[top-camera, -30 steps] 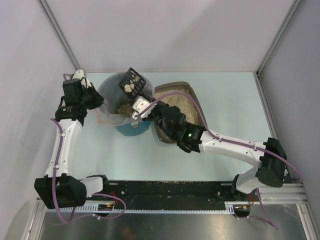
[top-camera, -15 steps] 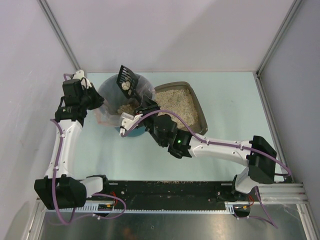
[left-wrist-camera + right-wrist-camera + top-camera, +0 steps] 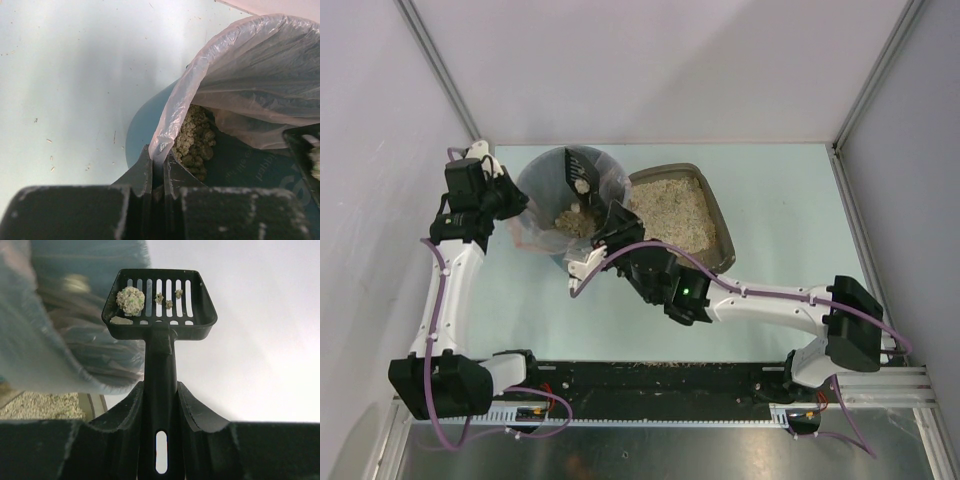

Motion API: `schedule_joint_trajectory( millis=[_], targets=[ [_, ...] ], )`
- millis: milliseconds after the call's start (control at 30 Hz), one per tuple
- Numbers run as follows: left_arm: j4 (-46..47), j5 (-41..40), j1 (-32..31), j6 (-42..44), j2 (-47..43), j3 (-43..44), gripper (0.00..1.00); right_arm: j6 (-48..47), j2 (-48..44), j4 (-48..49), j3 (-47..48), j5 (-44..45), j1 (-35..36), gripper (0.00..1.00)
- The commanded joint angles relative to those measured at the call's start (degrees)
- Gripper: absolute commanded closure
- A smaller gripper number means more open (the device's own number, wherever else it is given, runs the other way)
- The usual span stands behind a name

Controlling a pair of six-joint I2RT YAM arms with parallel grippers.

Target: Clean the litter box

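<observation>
Right wrist, bottom centre: right gripper (image 3: 160, 390) jaws clamped on scoop (image 3: 160, 305) handle, clump (image 3: 130, 301) on slats upper left, prob. for dumping. Left wrist, bottom: left gripper (image 3: 157, 165) pinches liner (image 3: 240, 75) edge, likely to hold it open. Top view: litter box (image 3: 718, 222) centre-right, just beside bin (image 3: 542, 190).

Top view: high over table's (image 3: 790, 220) near edge, facing down. Wrist views: close, along own fingers (image 3: 140, 175). All three share bin (image 3: 535, 182).
</observation>
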Motion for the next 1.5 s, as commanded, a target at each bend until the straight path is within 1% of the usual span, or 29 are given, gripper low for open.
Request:
schedule_joint_trajectory(
  millis=[0, 233, 333, 367, 400, 433, 467, 533, 700, 800, 833, 867, 900, 933, 967, 1033, 1100, 1200, 1233, 1300, 1333, 1367, 1400, 1433, 1467],
  targets=[
    [2.08, 2.23, -0.23, 0.38, -2.88, 0.16, 1.00, -2.90, -2.61, -5.44, -1.97, 2.05, 0.76, 1.00],
    [2.17, 2.32, -0.23, 0.21, -2.71, 0.15, 1.00, -3.95, -2.62, -5.37, -4.79, 3.99, 1.46, 1.00],
    [2.26, 2.41, -0.31, 0.21, -2.62, 0.07, 1.00, -10.09, -1.04, 3.49, -5.75, 6.80, 1.47, 1.00],
    [2.17, 2.50, -0.32, 0.21, -2.62, 0.07, 1.00, -14.20, -0.60, 9.96, -5.84, 7.85, 1.55, 1.00],
    [2.26, 2.50, -0.40, 0.21, -2.71, -0.02, 1.00, -16.76, -0.07, 13.15, -5.93, 8.12, 1.47, 1.00],
    [2.26, 2.50, -0.32, 0.12, -2.80, -0.02, 1.00, -18.53, 0.54, 16.32, -5.93, 8.04, 1.55, 1.00],
    [2.34, 2.41, -0.40, 0.12, -2.80, -0.02, 1.00, -19.94, 0.81, 22.18, -5.93, 7.25, 1.55, 1.00],
    [2.26, 2.50, -0.40, 0.21, -2.71, -0.02, 1.00, -22.49, 0.64, 25.13, -5.93, 6.28, 1.82, 1.00],
    [2.34, 2.41, -0.40, 0.12, -2.71, -0.28, 1.00, -21.89, -2.70, 23.38, -5.58, 5.75, 2.78, 1.00],
    [2.43, 2.67, -0.40, -0.14, -2.62, -0.37, 1.00, -20.40, -4.28, 19.35, -5.58, 6.63, 3.31, 1.00],
    [2.52, 2.76, -0.49, -0.14, -2.45, -0.46, 1.00, -18.13, -4.63, 16.90, -5.58, 6.72, 3.49, 1.00],
    [2.52, 2.85, -0.40, -0.23, -2.45, -0.46, 1.00, -15.76, -5.16, 9.65, -5.67, 5.94, 3.92, 1.00],
    [2.69, 2.94, -0.58, -0.32, -2.36, -0.63, 1.00, -13.30, -5.77, 5.06, -5.76, 5.14, 4.28, 1.00],
    [2.70, 2.85, -0.49, -0.32, -2.27, -0.72, 1.00, -8.49, -6.13, -4.99, -5.84, 4.27, 4.63, 1.00],
    [2.87, 3.02, -0.58, -0.32, -2.27, -0.72, 1.00, -6.70, -6.22, -9.18, -5.93, 3.04, 5.41, 1.00],
    [2.78, 2.94, -0.58, -0.23, -2.18, -0.72, 1.00, -3.18, -5.34, -17.00, -6.37, 3.46, 6.12, 1.00],
    [2.87, 2.50, -0.58, -0.06, -2.18, -0.72, 1.00, -0.10, -5.08, -19.15, -6.63, 4.87, 6.39, 1.00],
    [2.87, 2.67, -0.49, -0.05, -2.09, -0.64, 1.00, -0.96, -5.87, -16.62, -6.81, 5.66, 6.13, 1.00],
    [2.87, 2.76, -0.40, -0.23, -2.01, -0.64, 1.00, -1.75, -6.13, -13.13, -6.90, 6.10, 6.04, 1.00],
    [2.96, 2.94, -0.32, -0.23, -1.74, -0.37, 1.00, -5.44, -5.96, -9.33, -6.90, 6.45, 5.77, 1.00],
    [2.96, 2.85, -0.32, -0.23, -1.66, -0.29, 1.00, -6.75, -5.52, -5.05, -6.90, 7.06, 5.42, 1.00],
    [2.96, 2.85, -0.32, -0.23, -1.74, -0.20, 1.00, -7.90, -5.17, -2.83, -6.81, 7.33, 5.33, 1.00],
    [2.87, 2.94, -0.32, -0.23, -1.83, -0.20, 1.00, -10.61, -4.90, -0.64, -6.81, 7.59, 5.25, 1.00],
    [2.87, 2.94, -0.32, -0.23, -1.92, -0.20, 1.00, -11.68, -4.64, 4.35, -6.90, 7.95, 5.25, 1.00],
    [2.96, 2.94, -0.32, -0.14, -2.09, -0.37, 1.00, -12.65, -4.20, 7.18, -6.81, 8.12, 5.33, 1.00]
  ],
)
